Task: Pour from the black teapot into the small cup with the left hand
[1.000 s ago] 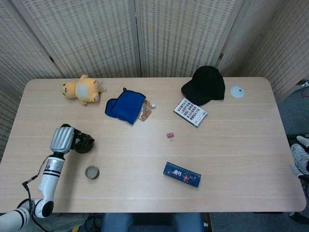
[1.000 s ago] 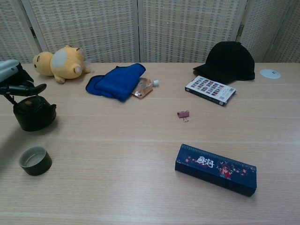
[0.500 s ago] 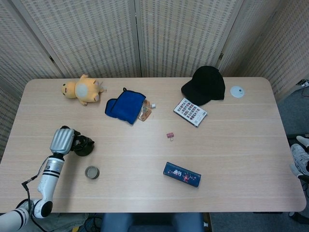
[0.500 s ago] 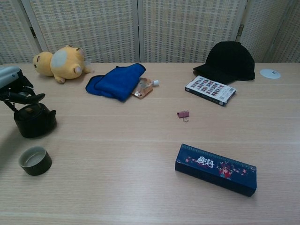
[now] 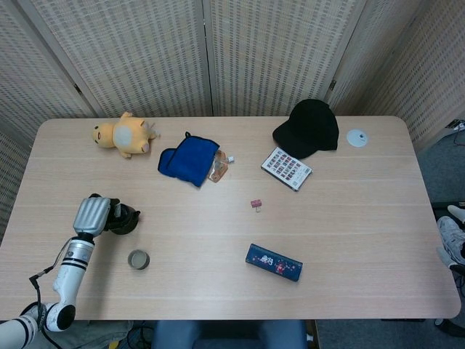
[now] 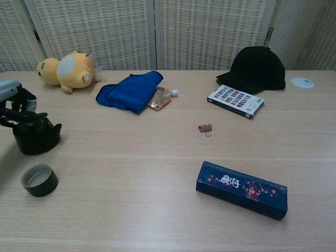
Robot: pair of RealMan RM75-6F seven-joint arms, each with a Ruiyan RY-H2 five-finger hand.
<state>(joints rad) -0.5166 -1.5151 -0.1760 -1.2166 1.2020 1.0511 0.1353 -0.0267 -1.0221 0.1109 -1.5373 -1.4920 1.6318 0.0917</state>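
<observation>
The black teapot [image 5: 125, 221] [image 6: 37, 139] stands on the table near the left edge. My left hand [image 5: 91, 214] [image 6: 13, 101] is over its left side, fingers curled around the handle at the top. The small dark cup [image 5: 138, 259] [image 6: 39, 180] sits on the table just in front of the teapot, a short gap apart from it. Whether the teapot's base rests fully on the table I cannot tell. My right hand shows in neither view.
A yellow plush toy [image 5: 123, 134], a blue cloth [image 5: 189, 160] and a small pouch [image 5: 219, 169] lie at the back left. A black cap [image 5: 309, 127], a card box [image 5: 286, 168], a white disc [image 5: 356, 137], a pink clip [image 5: 256, 205] and a dark blue box [image 5: 274, 262] lie further right.
My left hand has come down and drawn back toward the table's front edge, its fingers closing over the teapot's handle. The teapot shifted slightly with it. The cup has not moved.
</observation>
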